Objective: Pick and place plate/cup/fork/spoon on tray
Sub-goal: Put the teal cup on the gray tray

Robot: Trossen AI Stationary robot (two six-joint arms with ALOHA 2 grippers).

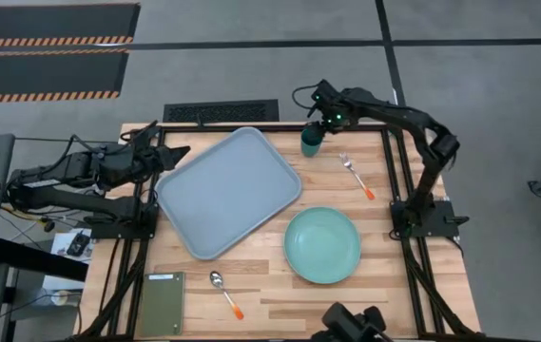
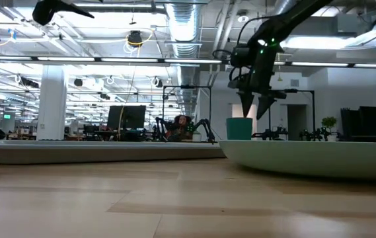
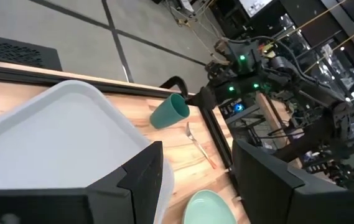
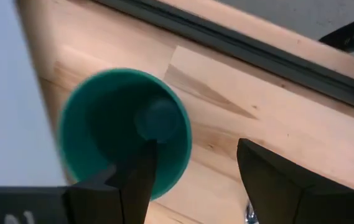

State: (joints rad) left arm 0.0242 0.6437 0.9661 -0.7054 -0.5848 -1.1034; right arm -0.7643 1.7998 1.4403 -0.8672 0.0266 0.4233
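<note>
The dark green cup [image 1: 311, 141] stands upright on the table at the far side, just right of the grey-blue tray [image 1: 227, 190]. My right gripper [image 1: 317, 127] hangs open right above it, pointing down. In the right wrist view one finger [image 4: 140, 171] is over the cup's mouth [image 4: 124, 127] and the other is outside the rim. In the low view the fingertips [image 2: 255, 114] end about level with the cup's top [image 2: 238, 128]. My left gripper [image 1: 177, 152] is open and empty at the tray's far left corner. The mint plate [image 1: 322, 245], the fork [image 1: 356, 175] and the spoon [image 1: 224, 293] lie on the table.
A dark olive flat rectangle [image 1: 161, 304] lies at the near left corner, next to the spoon. The fork lies between the cup and the right arm's base. The plate sits just right of the tray's near corner. Black frame rails [image 1: 398, 180] run along the table's sides.
</note>
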